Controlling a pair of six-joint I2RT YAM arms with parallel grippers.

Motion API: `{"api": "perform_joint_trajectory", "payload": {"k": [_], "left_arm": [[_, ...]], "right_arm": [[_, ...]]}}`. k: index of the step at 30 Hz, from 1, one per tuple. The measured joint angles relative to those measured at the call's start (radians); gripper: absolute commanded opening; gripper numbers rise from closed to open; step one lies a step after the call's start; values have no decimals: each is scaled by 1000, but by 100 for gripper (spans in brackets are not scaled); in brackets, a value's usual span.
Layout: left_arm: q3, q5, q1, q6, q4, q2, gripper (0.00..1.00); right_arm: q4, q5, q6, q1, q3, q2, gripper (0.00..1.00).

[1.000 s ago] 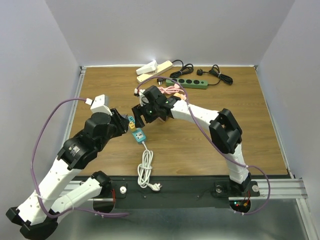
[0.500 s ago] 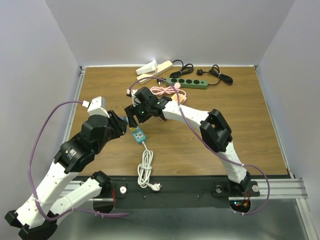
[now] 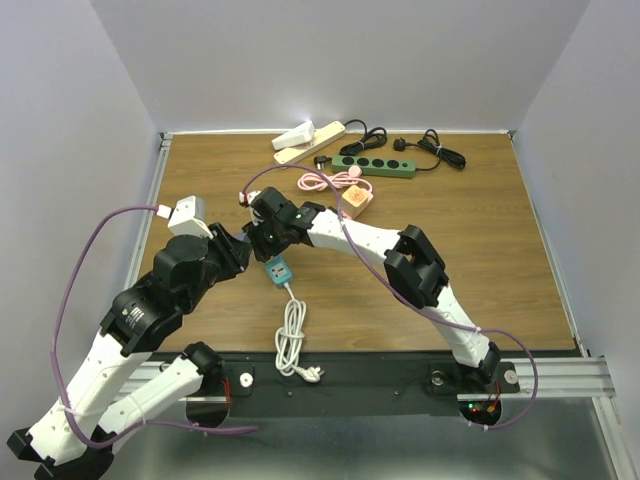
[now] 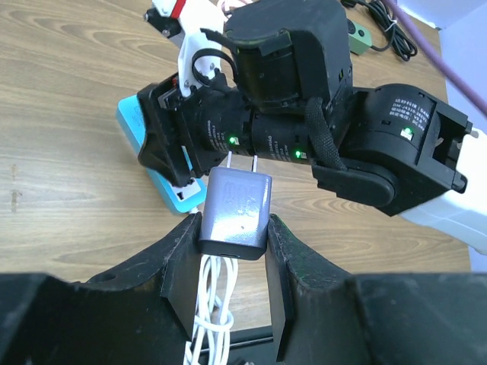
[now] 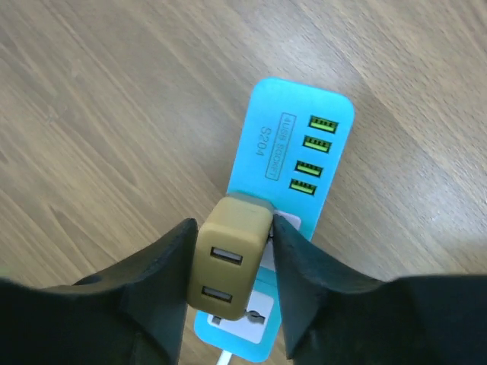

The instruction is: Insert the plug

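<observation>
A blue power strip [image 3: 277, 269] with green USB ports lies on the wooden table, and its white cord [image 3: 291, 340] is coiled toward the near edge. My right gripper [image 3: 263, 237] hangs right over it, shut on an olive two-port USB charger [image 5: 230, 258]. In the right wrist view the charger stands on the strip's [image 5: 304, 144] white socket area between my fingers [image 5: 232, 239]. My left gripper [image 4: 232, 228] is shut on a grey two-prong plug [image 4: 236, 204]. The prongs point at the right wrist, beside the strip [image 4: 141, 125].
A green power strip [image 3: 378, 166] with black cables [image 3: 430, 150] lies at the back. A beige strip [image 3: 308, 137] is at the back left. A pink cable and an orange box [image 3: 355, 201] sit behind the right arm.
My right gripper has moved left and nearer to the olive charger, and is now over the blue strip. My left arm has shifted slightly left and nearer.
</observation>
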Motion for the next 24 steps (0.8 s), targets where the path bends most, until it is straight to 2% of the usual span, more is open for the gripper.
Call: {"api": "perform_joint_trajectory", "payload": {"k": [1, 3, 4, 7, 16, 24], "left_arm": [[0, 1, 0, 2, 0, 0, 0], [0, 2, 0, 7, 0, 0, 0], [0, 3, 0, 10, 1, 0, 0], [-2, 11, 0, 23, 8, 1, 0], [-68, 110, 0, 78, 142, 91, 0], [-116, 174, 0, 120, 238, 173, 0]], "right_arm": [[-6, 21, -1, 0, 5, 2, 27], [-18, 54, 8, 0, 6, 2, 17], [-33, 80, 14, 0, 12, 2, 9], [-45, 143, 35, 3, 16, 2, 0], [-101, 359, 131, -5, 14, -7, 0], [-137, 489, 196, -86, -79, -69, 1]]}}
